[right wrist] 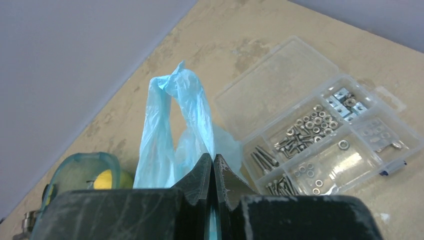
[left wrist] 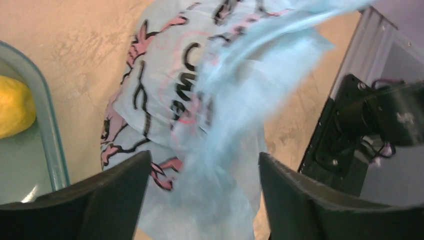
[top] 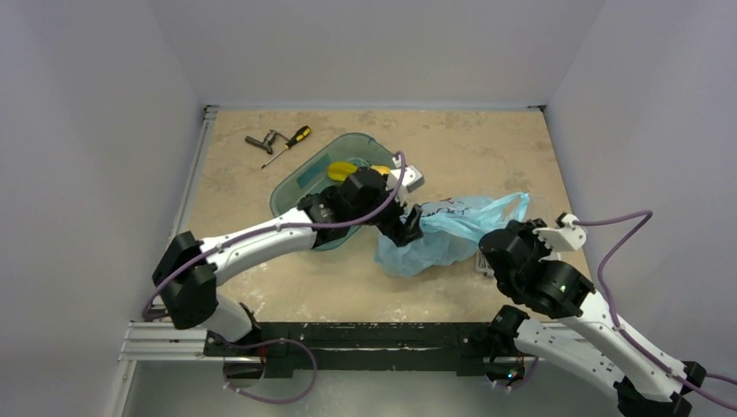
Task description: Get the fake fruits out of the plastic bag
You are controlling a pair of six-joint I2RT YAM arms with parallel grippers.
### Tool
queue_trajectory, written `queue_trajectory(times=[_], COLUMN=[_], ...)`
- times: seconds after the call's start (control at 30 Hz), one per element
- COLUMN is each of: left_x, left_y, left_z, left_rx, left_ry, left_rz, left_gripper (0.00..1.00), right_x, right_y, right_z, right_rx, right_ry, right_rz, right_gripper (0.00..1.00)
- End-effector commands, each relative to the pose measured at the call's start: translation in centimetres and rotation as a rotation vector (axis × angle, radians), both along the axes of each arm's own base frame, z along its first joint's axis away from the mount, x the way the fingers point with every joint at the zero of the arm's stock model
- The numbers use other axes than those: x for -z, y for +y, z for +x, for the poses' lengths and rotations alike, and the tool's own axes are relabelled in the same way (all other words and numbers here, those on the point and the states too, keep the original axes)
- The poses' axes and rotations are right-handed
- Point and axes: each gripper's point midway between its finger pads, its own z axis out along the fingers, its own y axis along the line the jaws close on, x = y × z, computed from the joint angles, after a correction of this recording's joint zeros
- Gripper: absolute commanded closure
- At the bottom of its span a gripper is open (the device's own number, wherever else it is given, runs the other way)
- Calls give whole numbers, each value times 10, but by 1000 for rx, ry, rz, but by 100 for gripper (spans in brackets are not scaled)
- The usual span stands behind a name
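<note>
Blue plastic bag (top: 452,228): crumpled on table (top: 487,148), just beside teal tray (left wrist: 50,130).
Left gripper (left wrist: 204,157): jaws wide, bag between them.
Right gripper (right wrist: 214,165): jaws pinched together on bag's thin film.

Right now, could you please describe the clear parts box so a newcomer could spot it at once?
Start at the tan table and find the light-blue plastic bag that the right gripper pinches. Lying flat just beside it is the parts box, lid open. It alone is clear and hard, with compartments of small metal screws and nuts.
</note>
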Motion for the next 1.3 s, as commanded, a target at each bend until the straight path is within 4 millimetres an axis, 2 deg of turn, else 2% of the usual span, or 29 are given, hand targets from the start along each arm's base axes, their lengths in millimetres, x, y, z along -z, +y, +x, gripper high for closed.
queue_trajectory(times=[0.0, 0.03, 0.17, 0.27, 0.33, 0.43, 0.47, 0.63, 0.7, 0.77, 0.8, 0.83, 0.9, 0.93, 1.07, 1.27], left_x=[-66, -78, -120, -137, -138, -129, -117, -88, -76, -67, -64, -65, -66, -64, -57, -44], left_y=[5, 8, 13, 2, -10, -30, -40, -78, -89, -97, -99, -101, -102, -103, -109, -116], left_z=[-6, -8, -22, -33, -37, -36, -35, -33, -31, -27, -27, -29, -36, -40, -56, -92], left_rx=[-37, -44, -11, 86, 144, 243, 279, 359, 363, 340, 324, 311, 308, 320, 363, 477], left_ry=[-320, -355, -540, -720, -788, -854, -859, -1008, -1041, -1075, -1095, -1116, -1116, -1105, -1104, -1167], left_rz=[-106, -144, -235, -174, -140, -50, -6, 184, 240, 279, 284, 274, 244, 236, 236, 291], left_gripper=[4, 0, 0, 0, 0, 0, 0, 1, 10, 28, 29, 26, 10, 6, 5, 4], right_x=[-47, -51, -62, -66, -68, -69, -71, -81, -83, -84, -84, -84, -83, -81, -78, -81], right_y=[20, 25, 37, 42, 42, 37, 35, 22, 19, 17, 16, 16, 19, 20, 19, 18], right_z=[13, 13, 11, 9, 9, 6, 5, -4, -5, -7, -7, -8, -8, -7, -8, -8], right_rx=[-147, -188, -287, -320, -325, -309, -307, -287, -280, -278, -275, -276, -287, -291, -287, -287], right_ry=[-87, -109, -200, -212, -210, -222, -229, -274, -284, -285, -283, -280, -276, -272, -265, -274], right_rz=[-34, -20, 61, 88, 87, 98, 104, 125, 126, 130, 133, 138, 141, 140, 137, 141], right_gripper=[100, 100, 100, 100, 100, 100, 100, 100, 100, 100, 100, 100, 100, 100, 100, 100])
